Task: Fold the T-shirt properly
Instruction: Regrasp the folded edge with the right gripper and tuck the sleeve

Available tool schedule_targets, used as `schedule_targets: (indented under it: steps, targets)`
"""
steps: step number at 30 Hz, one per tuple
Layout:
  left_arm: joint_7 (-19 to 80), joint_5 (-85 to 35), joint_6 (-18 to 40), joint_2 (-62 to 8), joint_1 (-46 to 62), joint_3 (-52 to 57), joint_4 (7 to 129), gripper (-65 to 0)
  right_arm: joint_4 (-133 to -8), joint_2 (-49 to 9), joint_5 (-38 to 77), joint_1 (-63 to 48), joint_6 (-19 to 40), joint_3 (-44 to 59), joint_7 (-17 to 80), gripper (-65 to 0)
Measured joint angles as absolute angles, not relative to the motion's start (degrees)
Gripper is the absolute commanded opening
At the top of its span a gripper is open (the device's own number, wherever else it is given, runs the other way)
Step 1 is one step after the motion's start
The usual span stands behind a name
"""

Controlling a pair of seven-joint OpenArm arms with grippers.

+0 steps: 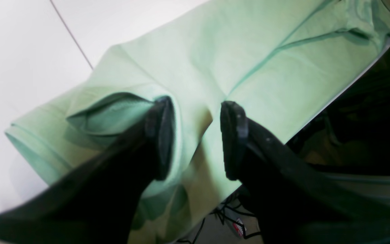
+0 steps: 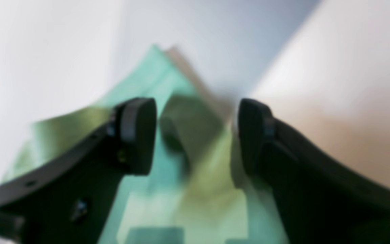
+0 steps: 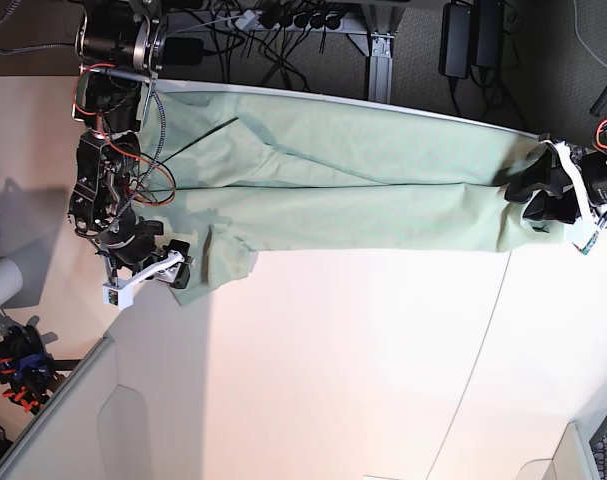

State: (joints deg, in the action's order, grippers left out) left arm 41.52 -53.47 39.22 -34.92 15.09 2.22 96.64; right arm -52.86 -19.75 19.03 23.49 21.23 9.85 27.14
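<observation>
The T-shirt [image 3: 363, 185] lies spread in a long band across the far edge of the white surface [image 3: 363, 360], reaching from one arm to the other.

The left tool [image 1: 196, 135] stands with its jaws parted to a moderate gap, holding nothing; its fingertips [image 1: 161, 132] sit at a raised fold of mint fabric near the hem, and real contact cannot be told.

The right tool [image 2: 196, 135] is spread wide over a corner of the shirt. That view is blurred, and nothing sits between its pads [image 2: 137, 134].
</observation>
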Motion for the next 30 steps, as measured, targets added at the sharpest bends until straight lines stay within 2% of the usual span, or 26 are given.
schedule_targets:
  steps: [2,3,5,8,9,16,19,24,30]
  targets:
    - [41.52,-53.49,39.22,-34.92,15.09,2.22,96.64,-37.9,-52.88,-18.70,17.69,23.53,21.23,9.41,26.59,-28.5]
    - [41.54,-53.45,39.22,-34.92,15.09,2.22,96.64,-37.9,-52.88,-18.17,16.95,23.64,21.23,9.39,26.30,-31.5]
    - [41.52,-53.49,39.22,-34.92,15.09,2.22,96.64,-37.8,-52.88,-17.54,16.64,23.66,21.23,9.37,25.93,-42.8]
    - [41.52,-53.49,39.22,-34.92,15.09,2.22,96.64,-37.8,-52.86,-17.30,16.45,23.64,21.23,9.34,25.96,-63.7]
    - [41.52,-53.49,39.22,-34.94,15.09,2.22,96.64,-37.9,-52.86,-17.32,16.49,23.53,21.23,9.34,25.93,-65.0]
    - [41.50,-53.49,39.22,-34.92,15.09,2.22,96.64,-37.8,-53.30,-17.32,15.38,23.49,21.23,9.34,25.96,-65.0]
    - [41.45,-53.45,39.22,-34.92,15.09,2.22,96.64,-37.8,-56.77,-17.30,15.16,22.90,21.23,9.34,28.97,-65.0]
    - [41.08,-52.75,39.24,-34.89,15.09,2.22,96.64,-37.8,-73.17,-17.76,19.00,17.63,21.23,9.54,34.24,-65.0]
    - [41.10,-50.06,39.24,-34.92,15.09,2.22,96.64,-37.8,-91.35,-19.16,21.56,4.93,21.21,13.43,38.87,-65.0]
